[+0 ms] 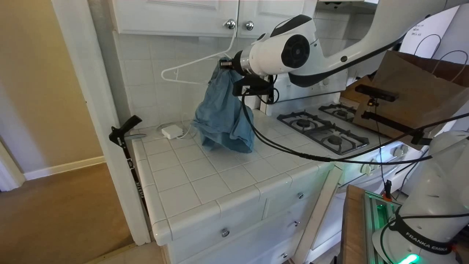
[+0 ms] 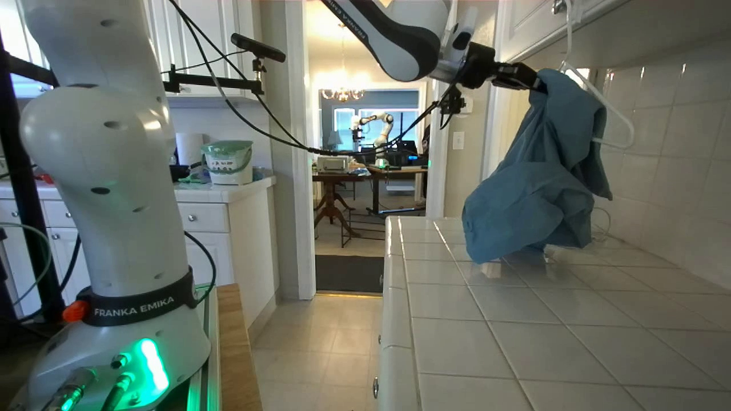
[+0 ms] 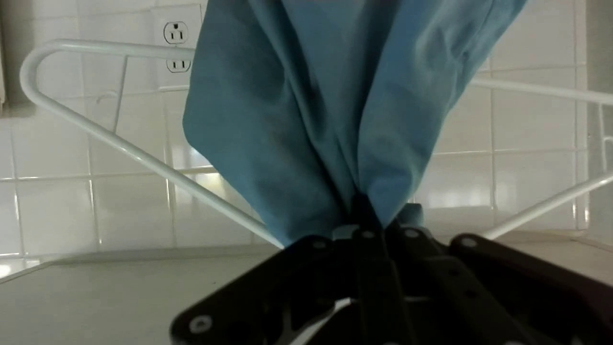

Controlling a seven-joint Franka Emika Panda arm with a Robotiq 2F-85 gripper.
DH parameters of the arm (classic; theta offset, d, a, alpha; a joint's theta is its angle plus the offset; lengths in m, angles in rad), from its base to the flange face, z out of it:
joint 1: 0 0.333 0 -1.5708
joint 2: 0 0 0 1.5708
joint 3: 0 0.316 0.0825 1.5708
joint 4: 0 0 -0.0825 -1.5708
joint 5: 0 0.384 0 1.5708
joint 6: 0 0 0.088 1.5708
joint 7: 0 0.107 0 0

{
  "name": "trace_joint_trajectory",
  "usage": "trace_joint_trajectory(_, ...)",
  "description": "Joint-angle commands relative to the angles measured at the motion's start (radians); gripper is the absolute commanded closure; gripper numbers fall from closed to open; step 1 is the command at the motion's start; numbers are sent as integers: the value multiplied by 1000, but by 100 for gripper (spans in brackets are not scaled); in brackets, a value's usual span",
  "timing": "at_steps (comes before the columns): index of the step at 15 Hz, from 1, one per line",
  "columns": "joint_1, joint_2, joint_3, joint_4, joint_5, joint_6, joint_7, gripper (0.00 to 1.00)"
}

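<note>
Blue cloth point(image 1: 221, 110), creased, bunched at the top and pinched by the gripper point(image 3: 371, 220): fingers narrow, fabric caught between the tips, clear in the wrist view. Rest of it drops in loose folds above the white tiled countertop point(image 1: 205, 176); can't tell if the lowest hem touches the tiles. White hanger point(image 3: 143, 158) sits behind the cloth in the wrist view, ends showing on either side, middle hidden; can't tell if cloth and hanger touch. Hanger's hook is on a round metal cabinet knob point(image 1: 230, 24) of the white upper cabinet point(image 1: 176, 18), second knob point(image 1: 249, 25) just beside. Wall outlet point(image 3: 177, 45) on the tiled backsplash point(image 3: 134, 211), crossed by a hanger bar. On the countertop near the cloth: small white box point(image 1: 172, 131) with a cable. Black pickup tool point(image 1: 132, 168) leans at the countertop's end, next to the white door frame point(image 1: 102, 110). Gas cooktop point(image 1: 359, 128) with black grates point(image 1: 322, 128) adjoins the countertop; brown paper bag point(image 1: 410, 95) with loop handles near it. In an exterior view, white tub with green lid point(image 2: 228, 162) on another counter point(image 2: 240, 191); lit chandelier point(image 2: 342, 95) and second robot arm point(image 2: 388, 121) well back.
</note>
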Motion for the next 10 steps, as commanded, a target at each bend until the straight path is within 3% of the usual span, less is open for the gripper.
trace_joint_trajectory(1,-21,39,-27,84,-4,111,-73,99)
trace_joint_trajectory(10,-62,172,-83,209,120,303,-321,99)
